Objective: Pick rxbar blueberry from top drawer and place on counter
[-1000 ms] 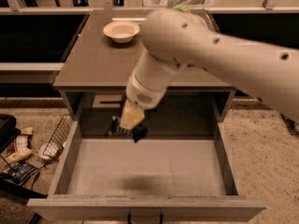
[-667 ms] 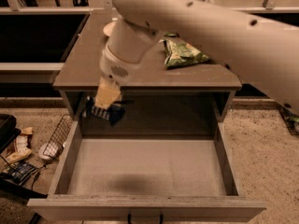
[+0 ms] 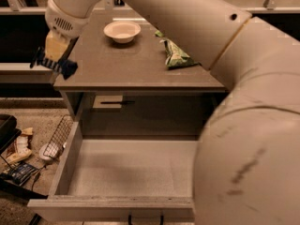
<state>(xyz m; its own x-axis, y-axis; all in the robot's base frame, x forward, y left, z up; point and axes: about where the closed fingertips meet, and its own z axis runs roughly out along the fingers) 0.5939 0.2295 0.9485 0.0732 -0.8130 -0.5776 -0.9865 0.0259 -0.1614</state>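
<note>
My gripper is up at the left edge of the counter, above and left of the open top drawer. It is shut on the rxbar blueberry, a dark blue bar held crosswise between the fingers, level with the counter's front left corner. The drawer's grey floor shows nothing lying on it. My big pale arm fills the right side and hides the drawer's right part.
A white bowl sits at the back of the counter. A green chip bag lies at its right. A wire basket and clutter lie on the floor to the left of the drawer.
My gripper has risen out of the drawer with the bar and swung left and up to the counter's left edge. The arm has moved closer to the camera.
</note>
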